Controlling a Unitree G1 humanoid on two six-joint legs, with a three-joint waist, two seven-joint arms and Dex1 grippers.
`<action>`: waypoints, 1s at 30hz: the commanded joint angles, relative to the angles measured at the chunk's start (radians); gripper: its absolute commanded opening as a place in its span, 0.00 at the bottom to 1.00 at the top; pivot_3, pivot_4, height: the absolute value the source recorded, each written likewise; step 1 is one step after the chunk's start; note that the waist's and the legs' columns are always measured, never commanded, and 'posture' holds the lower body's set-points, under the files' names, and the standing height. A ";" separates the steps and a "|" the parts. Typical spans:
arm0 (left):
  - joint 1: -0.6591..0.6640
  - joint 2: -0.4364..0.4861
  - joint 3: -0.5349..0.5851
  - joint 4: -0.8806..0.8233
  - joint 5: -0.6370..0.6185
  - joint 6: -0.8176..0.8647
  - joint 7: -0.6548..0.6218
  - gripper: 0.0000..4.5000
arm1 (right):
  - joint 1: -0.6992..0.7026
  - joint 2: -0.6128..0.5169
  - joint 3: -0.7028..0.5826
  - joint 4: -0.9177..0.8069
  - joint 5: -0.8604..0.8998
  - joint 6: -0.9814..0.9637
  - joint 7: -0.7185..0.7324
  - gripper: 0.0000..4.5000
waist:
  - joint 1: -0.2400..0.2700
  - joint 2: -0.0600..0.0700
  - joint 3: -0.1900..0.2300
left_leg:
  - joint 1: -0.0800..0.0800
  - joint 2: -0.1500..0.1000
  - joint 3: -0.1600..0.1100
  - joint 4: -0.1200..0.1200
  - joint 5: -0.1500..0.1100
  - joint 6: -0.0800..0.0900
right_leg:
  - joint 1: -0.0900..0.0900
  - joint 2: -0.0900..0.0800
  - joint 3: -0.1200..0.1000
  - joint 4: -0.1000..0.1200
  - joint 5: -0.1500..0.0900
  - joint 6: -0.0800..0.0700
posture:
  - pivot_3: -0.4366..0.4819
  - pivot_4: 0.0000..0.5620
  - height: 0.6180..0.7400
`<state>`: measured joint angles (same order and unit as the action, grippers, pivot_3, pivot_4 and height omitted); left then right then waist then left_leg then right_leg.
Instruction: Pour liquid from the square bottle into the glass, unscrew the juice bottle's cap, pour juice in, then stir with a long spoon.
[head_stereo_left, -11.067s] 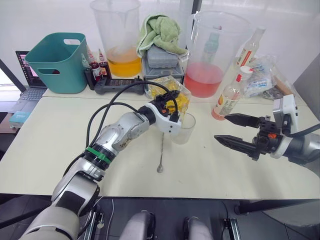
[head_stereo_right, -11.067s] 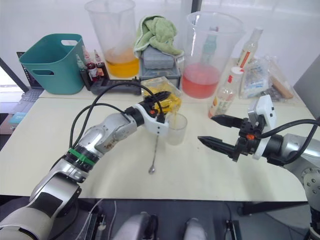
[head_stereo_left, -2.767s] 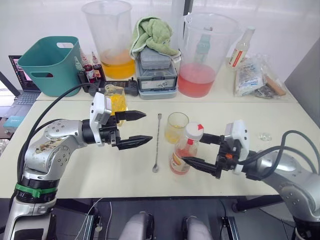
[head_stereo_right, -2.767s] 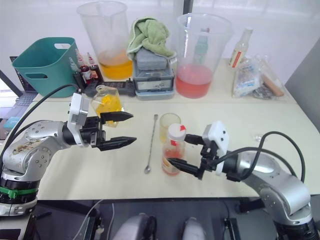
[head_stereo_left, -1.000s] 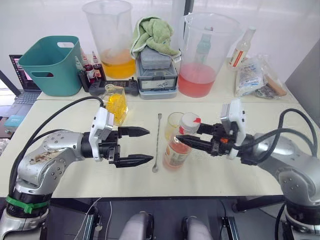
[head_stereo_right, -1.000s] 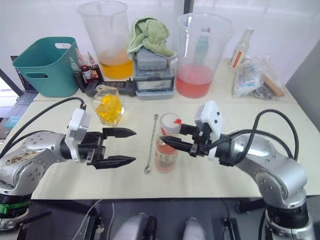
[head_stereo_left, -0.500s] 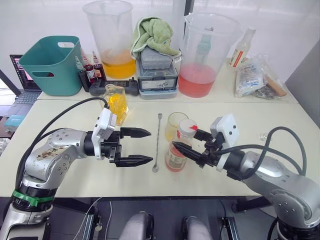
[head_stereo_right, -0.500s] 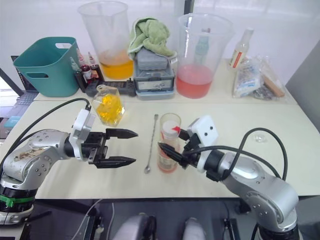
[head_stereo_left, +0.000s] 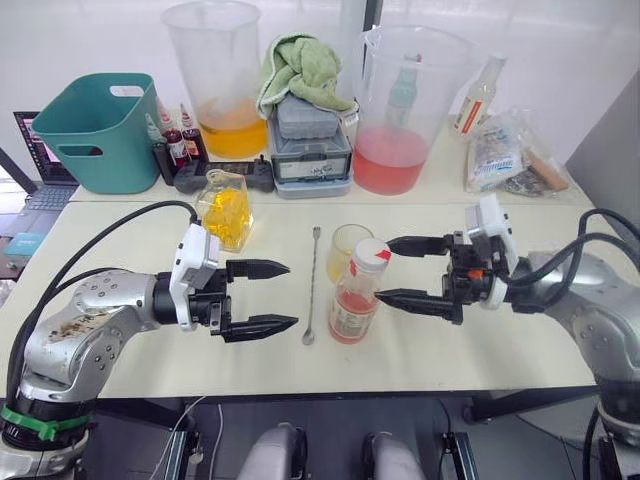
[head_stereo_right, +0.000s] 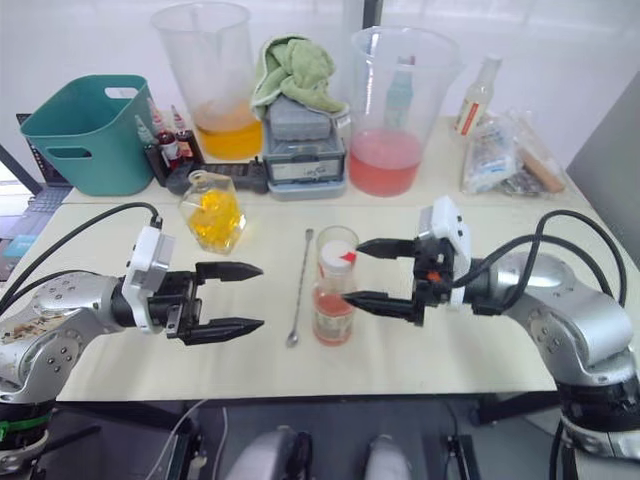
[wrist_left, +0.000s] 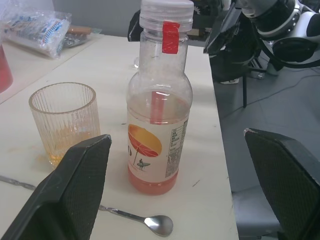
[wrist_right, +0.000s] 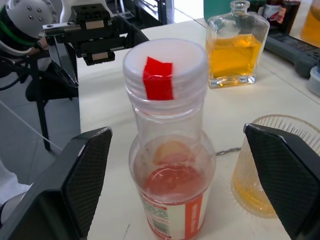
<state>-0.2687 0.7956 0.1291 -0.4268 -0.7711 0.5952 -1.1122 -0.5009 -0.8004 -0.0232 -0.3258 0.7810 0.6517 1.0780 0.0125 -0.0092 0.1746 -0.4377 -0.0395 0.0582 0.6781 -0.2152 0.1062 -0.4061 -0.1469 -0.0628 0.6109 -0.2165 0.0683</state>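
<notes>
Amber liquid already sat in the glass (head_stereo_left: 347, 251), and the square bottle (head_stereo_left: 223, 208) stood back on the surface, so the first pour looked done. Centre stage was the juice bottle (head_stereo_left: 356, 292), upright just in front of the glass, cap (wrist_right: 165, 63) on. The right gripper (head_stereo_left: 404, 271) faced it, fingers apart and clear of it; the left gripper (head_stereo_left: 268, 297) waited spread opposite, likely ready for the unscrewing. Between them lay the long spoon (head_stereo_left: 312, 284), kept handy for stirring.

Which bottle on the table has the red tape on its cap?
The juice bottle standing between the two open tools, beside the glass. Its white cap carries a red tape strip; the square bottle holds yellow liquid.
</notes>
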 joint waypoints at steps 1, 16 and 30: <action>0.019 0.020 0.063 -0.060 -0.024 0.006 0.036 1.00 | -0.096 0.033 0.072 0.120 -0.078 -0.109 0.138 0.99 | -0.001 0.000 0.000 | 0.000 0.000 0.000 0.000 0.000 -0.001 | 0.000 0.000 0.000 0.000 0.000 0.000 | 0.48 0.27 1.00; 0.091 0.032 0.105 -0.115 -0.014 -0.005 0.106 1.00 | -0.161 0.162 0.137 0.260 -0.176 -0.225 0.288 0.59 | 0.001 0.000 0.000 | 0.000 -0.001 0.000 -0.001 0.000 -0.015 | -0.002 -0.001 0.000 0.001 0.000 -0.001 | 0.48 0.27 1.00; 0.010 0.022 0.020 -0.043 0.002 -0.024 0.026 1.00 | -0.017 0.150 -0.034 -0.118 -0.011 0.057 -0.078 0.27 | 0.004 0.000 0.000 | 0.000 0.000 0.000 -0.002 0.001 -0.017 | -0.003 -0.001 0.000 0.002 0.000 -0.001 | 0.48 0.27 1.00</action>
<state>-0.2381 0.8178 0.1567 -0.4675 -0.7687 0.5890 -1.0688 -0.5173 -0.6572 -0.0156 -0.3610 0.7205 0.6816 1.0567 0.0161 -0.0091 0.1746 -0.4377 -0.0400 0.0581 0.6758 -0.2146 0.0890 -0.4089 -0.1476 -0.0632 0.6127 -0.2162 0.0673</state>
